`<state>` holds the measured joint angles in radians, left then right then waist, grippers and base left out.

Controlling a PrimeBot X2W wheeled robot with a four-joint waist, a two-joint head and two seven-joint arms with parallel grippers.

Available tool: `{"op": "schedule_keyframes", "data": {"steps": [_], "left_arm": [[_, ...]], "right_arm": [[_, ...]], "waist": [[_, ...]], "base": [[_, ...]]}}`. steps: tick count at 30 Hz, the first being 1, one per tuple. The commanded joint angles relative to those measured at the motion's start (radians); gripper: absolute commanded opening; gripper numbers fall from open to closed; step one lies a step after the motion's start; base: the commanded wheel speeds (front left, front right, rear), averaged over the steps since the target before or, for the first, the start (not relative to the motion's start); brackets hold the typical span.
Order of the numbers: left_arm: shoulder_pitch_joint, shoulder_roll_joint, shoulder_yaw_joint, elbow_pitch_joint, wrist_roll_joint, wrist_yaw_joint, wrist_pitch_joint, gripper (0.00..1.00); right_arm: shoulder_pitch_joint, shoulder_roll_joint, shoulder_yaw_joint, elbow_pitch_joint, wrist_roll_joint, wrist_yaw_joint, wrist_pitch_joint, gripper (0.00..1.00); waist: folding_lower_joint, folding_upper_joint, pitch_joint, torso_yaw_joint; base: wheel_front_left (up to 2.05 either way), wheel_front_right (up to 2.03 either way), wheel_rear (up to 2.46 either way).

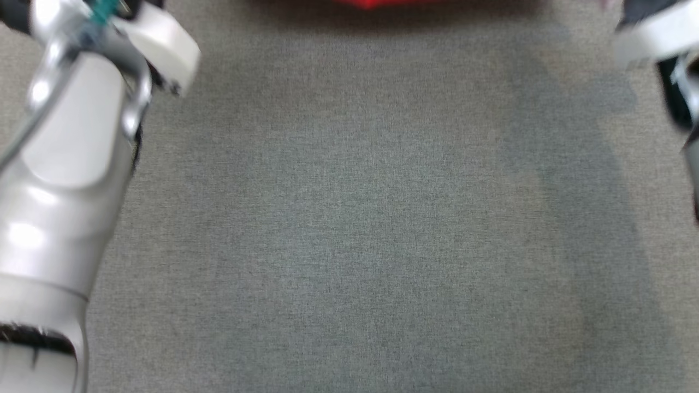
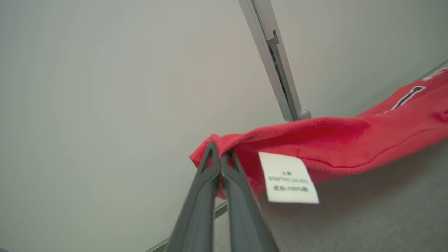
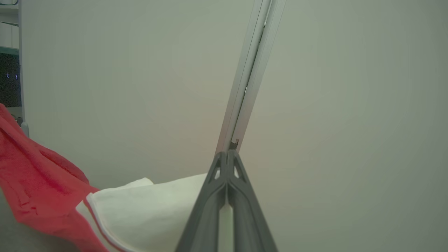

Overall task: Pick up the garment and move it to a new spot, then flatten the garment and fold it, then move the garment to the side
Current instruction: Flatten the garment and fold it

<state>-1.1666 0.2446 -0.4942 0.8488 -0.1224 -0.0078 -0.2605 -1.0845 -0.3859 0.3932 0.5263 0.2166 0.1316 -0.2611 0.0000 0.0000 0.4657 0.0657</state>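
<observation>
The garment (image 2: 336, 143) is red with a white care label (image 2: 288, 178) and a white part (image 3: 150, 210). In the left wrist view my left gripper (image 2: 220, 154) is shut on a red corner of it, lifted above the grey surface. My right gripper (image 3: 227, 155) is shut on the garment's white part, seen in the right wrist view. A red strip of the garment (image 1: 382, 3) shows at the top edge of the head view, stretched between the two arms. My pale left forearm (image 1: 65, 180) fills the left side there.
Grey fabric-covered surface (image 1: 355, 218) spreads below the arms. A pale wall with a metal rail (image 2: 276, 63) stands behind the garment. Part of the right arm (image 1: 671, 60) sits at the head view's upper right corner.
</observation>
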Motion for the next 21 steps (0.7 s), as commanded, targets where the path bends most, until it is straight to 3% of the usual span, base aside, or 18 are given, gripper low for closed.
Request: {"op": "schedule_keyframes", "data": {"steps": [1,11,21], "left_arm": [[0.063,0.014,-0.014,-0.018,0.017,0.009,-0.005,0.0],[0.402,0.083,-0.067,-0.059,0.047,0.019,-0.005,0.0],[0.591,0.116,-0.111,-0.058,0.053,0.007,-0.005,0.0]], "right_arm": [[0.066,-0.004,0.012,-0.021,0.024,-0.002,-0.005,0.0],[0.381,-0.026,0.093,-0.088,0.131,-0.002,-0.006,0.0],[0.53,-0.083,0.156,-0.066,0.233,-0.002,-0.006,0.0]], "waist": [[0.0,0.0,-0.026,0.004],[0.0,0.0,-0.182,-0.004],[0.0,0.0,-0.31,0.0]], "base": [[0.0,0.0,0.0],[0.0,0.0,0.0],[0.0,0.0,0.0]]}}
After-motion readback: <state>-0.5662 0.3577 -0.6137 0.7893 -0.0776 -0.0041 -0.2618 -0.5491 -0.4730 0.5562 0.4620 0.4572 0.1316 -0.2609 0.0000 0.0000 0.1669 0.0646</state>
